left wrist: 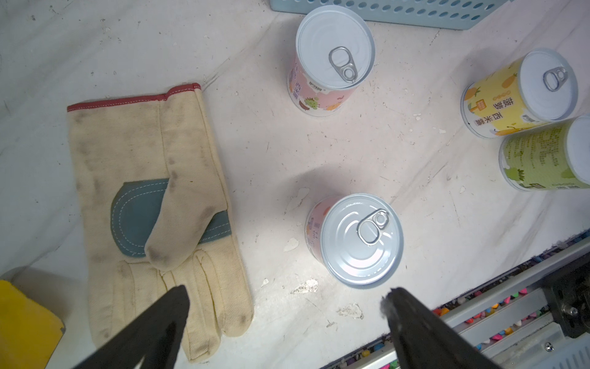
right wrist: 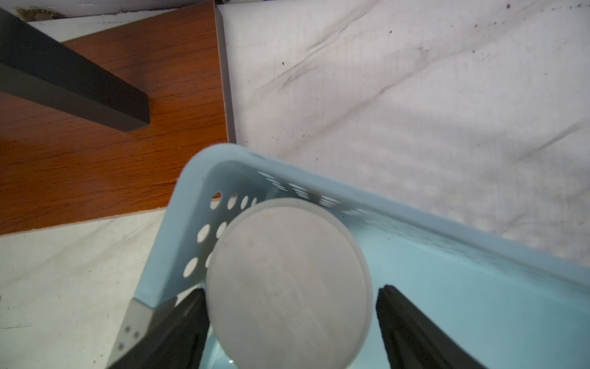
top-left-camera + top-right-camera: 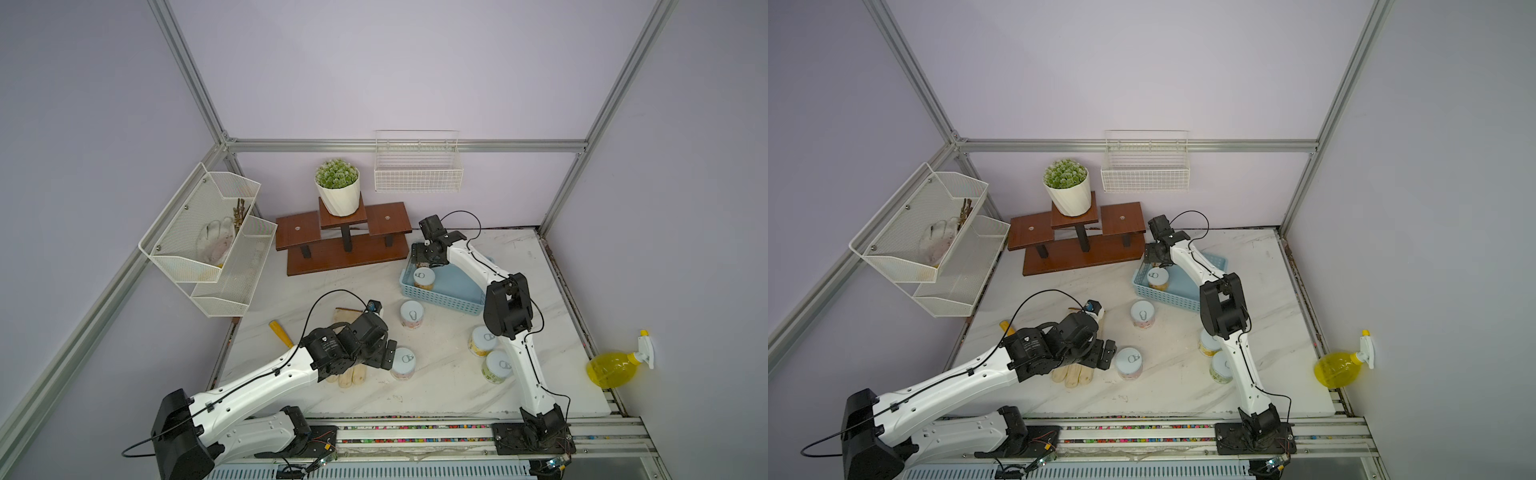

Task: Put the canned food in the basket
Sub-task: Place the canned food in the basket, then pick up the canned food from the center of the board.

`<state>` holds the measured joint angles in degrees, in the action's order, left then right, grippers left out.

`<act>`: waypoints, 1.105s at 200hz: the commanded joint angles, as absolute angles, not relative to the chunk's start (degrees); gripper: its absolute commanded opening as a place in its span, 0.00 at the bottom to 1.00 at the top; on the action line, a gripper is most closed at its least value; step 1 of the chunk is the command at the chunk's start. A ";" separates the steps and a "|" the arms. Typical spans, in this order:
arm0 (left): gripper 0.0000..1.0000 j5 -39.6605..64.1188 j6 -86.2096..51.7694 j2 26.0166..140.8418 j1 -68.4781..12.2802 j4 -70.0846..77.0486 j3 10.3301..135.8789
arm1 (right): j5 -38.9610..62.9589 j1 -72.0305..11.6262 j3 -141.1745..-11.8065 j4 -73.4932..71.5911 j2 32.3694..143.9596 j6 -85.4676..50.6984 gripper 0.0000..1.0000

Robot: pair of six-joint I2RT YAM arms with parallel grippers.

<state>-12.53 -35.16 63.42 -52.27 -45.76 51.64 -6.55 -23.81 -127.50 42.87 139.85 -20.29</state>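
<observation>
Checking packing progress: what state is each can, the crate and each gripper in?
Blue crate: upright, two cans inside.
White-topped can: standing in crate corner.
Pull-tab can in crate: upright.
Pink can near crate: upright on table.
Front pink can: upright on table.
Yellow can: upright on table.
Green can: upright on table.
Left gripper: open, empty.
Right gripper: open, jaws flanking white-topped can.

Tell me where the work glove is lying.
In the left wrist view, the glove lies flat on the table's left side, beside the left claw, between the yellow handle and the nearest pink can.
</observation>
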 commanded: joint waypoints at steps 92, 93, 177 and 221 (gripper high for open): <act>1.00 -18.89 -36.14 71.74 -58.29 -50.98 62.33 | -2.36 -23.72 -108.04 39.78 112.11 -20.03 0.96; 1.00 -18.89 -36.18 71.82 -58.37 -51.02 62.36 | -2.37 -23.68 -107.50 39.66 111.73 -20.12 0.96; 1.00 -17.84 -42.75 83.67 -63.08 -50.70 66.13 | -6.88 -22.71 -66.29 31.41 76.29 -25.43 0.97; 1.00 -16.74 -44.10 88.10 -63.54 -49.05 66.03 | -5.08 -19.39 -56.83 31.99 68.19 -26.86 0.97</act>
